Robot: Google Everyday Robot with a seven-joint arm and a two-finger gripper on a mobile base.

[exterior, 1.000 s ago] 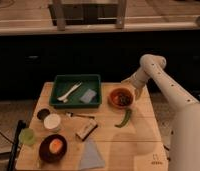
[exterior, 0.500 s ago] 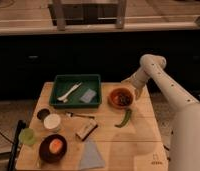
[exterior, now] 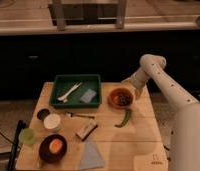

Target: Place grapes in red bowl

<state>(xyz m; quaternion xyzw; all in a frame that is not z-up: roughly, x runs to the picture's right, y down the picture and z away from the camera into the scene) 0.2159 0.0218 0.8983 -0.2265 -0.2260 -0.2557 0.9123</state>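
So the surface has a tray up at 12 o'clock, with the red bowl just beside it at 3. The grapes sit inside that bowl. End effector hangs at the bowl's 2 o'clock edge. A pod lies at the bowl's 6. Bigger bowl sits way down at 7 o'clock.

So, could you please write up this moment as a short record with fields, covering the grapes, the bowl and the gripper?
grapes: dark cluster lying inside the red bowl
red bowl: on the wooden table, right of the green tray
gripper: at the red bowl's right rim
green pod: on the table just in front of the red bowl
dark bowl: at front left, holding something orange
task state: grapes appear placed
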